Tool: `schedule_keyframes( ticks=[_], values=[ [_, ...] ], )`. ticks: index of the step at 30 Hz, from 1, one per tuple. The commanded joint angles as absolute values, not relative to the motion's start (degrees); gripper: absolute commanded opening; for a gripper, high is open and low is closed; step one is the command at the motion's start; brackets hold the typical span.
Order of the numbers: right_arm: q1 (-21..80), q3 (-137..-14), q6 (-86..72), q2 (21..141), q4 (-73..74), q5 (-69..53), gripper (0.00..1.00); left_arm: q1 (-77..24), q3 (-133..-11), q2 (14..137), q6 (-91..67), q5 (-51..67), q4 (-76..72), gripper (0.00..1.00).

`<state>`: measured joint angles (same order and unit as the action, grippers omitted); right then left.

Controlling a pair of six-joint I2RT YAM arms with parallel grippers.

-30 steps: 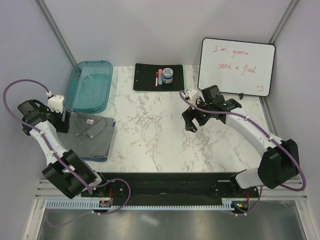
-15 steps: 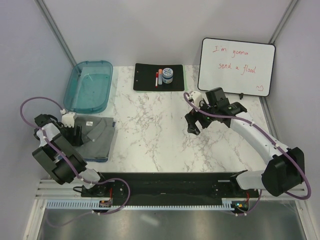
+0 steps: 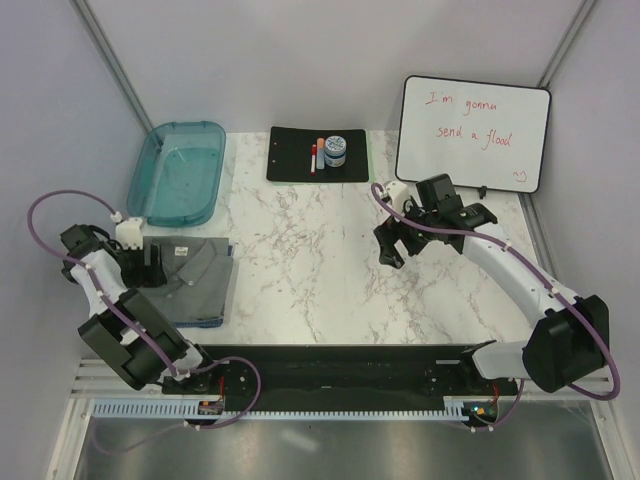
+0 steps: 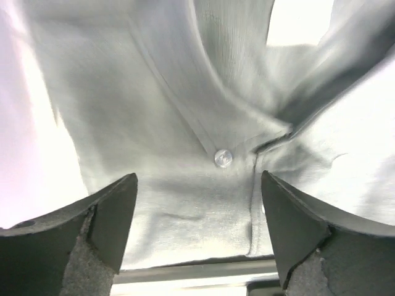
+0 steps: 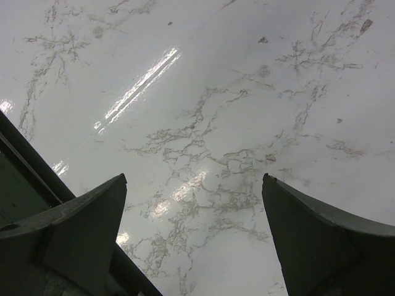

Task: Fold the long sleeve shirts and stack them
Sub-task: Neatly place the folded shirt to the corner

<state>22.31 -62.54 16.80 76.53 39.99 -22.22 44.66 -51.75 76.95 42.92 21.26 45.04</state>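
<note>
The left gripper hangs released over the collar end of the grey shirt. Its jaws are spread to either side of the top button and hold nothing. That shirt lies folded into a neat rectangle at the left edge of the tabletop, just in front of the teal tray. A thin blue strip along its near edge is most likely the blue shirt lying underneath.

The right gripper is also released and empty, hovering over bare marble well apart from the stack.

Folding and stacking look essentially finished. At most a small straightening of the collar or edges seems to be left.

A pale tag at the grey shirt's collar is too small to read. The whiteboard at the back right carries red handwriting: "I'm gonna send a flood".
</note>
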Motion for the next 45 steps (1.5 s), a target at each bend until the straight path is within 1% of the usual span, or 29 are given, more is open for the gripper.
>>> schedule_keyframes(
  ticks=[1,4,5,7,8,11,14,19,25,29,30,32,33,34,35,37,39,40,41,43,44,45],
  values=[
    [21.7,-63.2,17.7,74.3,40.3,-22.4,0.98,44.8,-61.4,74.9,36.7,29.0,48.3,0.85],
    [21.6,-62.9,17.7,74.2,40.3,-22.4,0.98,44.7,-64.2,75.9,36.1,30.9,48.3,0.76],
    [21.5,-62.8,17.7,74.2,40.3,-22.4,0.98,44.6,-64.8,76.6,35.4,31.5,47.6,0.68],
    [21.5,-62.8,17.6,74.4,40.2,-22.4,0.98,43.7,-65.0,77.7,34.5,30.8,46.5,0.6],
    [21.5,-62.8,17.5,74.4,40.2,-22.4,0.98,43.3,-64.6,78.0,33.9,30.1,44.3,0.52],
    [21.5,-62.9,17.1,75.1,40.2,-22.6,0.98,42.3,-63.5,79.1,32.4,26.7,40.5,0.45],
    [21.6,-63.1,17.1,75.8,39.9,-22.8,0.98,41.5,-63.2,81.8,31.1,23.6,35.1,0.42],
    [21.5,-63.3,16.8,76.8,40.1,-22.7,0.98,41.2,-63.7,88.2,28.7,18.4,27.8,0.4],
    [21.4,-62.8,16.8,77.3,39.8,-22.0,0.98,41.2,-66.5,96.6,25.9,17.3,25.8,0.39],
    [21.4,-62.7,16.3,77.5,38.9,-22.0,0.98,40.7,-67.8,98.8,25.3,16.4,24.6,0.4],
    [21.4,-62.7,16.2,77.5,38.8,-22.1,0.98,40.4,-67.9,99.0,25.6,15.9,24.7,0.4],
    [21.5,-62.9,16.0,77.4,38.7,-22.2,0.98,40.4,-67.7,97.1,25.8,15.8,25.0,0.46],
    [21.4,-63.1,15.9,77.0,38.8,-22.1,0.98,40.4,-67.4,95.7,25.9,16.4,25.1,0.51],
    [21.4,-63.3,15.8,76.7,38.8,-22.1,0.98,40.4,-66.9,94.0,26.4,16.8,25.2,0.6],
    [21.4,-63.6,15.8,76.0,38.8,-22.0,0.98,40.3,-66.8,89.7,26.5,17.1,25.7,0.64],
    [21.2,-64.2,15.5,75.4,38.8,-21.6,0.98,40.3,-68.3,85.6,26.2,18.1,27.6,0.76],
    [20.8,-65.6,15.2,74.9,38.8,-21.4,0.98,39.8,-70.7,81.1,25.7,20.8,32.7,0.81],
    [20.2,-66.7,15.0,74.9,38.8,-21.0,0.98,39.4,-73.7,80.0,25.7,21.4,34.5,0.94],
    [20.0,-67.3,14.9,74.7,38.6,-20.9,0.98,37.4,-75.3,77.8,25.9,22.6,36.8,0.99],
    [18.4,-69.2,14.2,74.6,38.1,-21.1,0.98,33.7,-78.1,75.4,25.8,21.4,40.1,0.99],
    [17.8,-69.7,13.9,74.8,38.1,-21.2,0.98,28.7,-78.6,74.1,25.8,20.8,40.9,0.99],
    [17.1,-70.3,13.5,74.8,37.9,-21.4,0.98,25.8,-79.4,72.1,25.5,20.0,43.0,0.99]
  ],
)
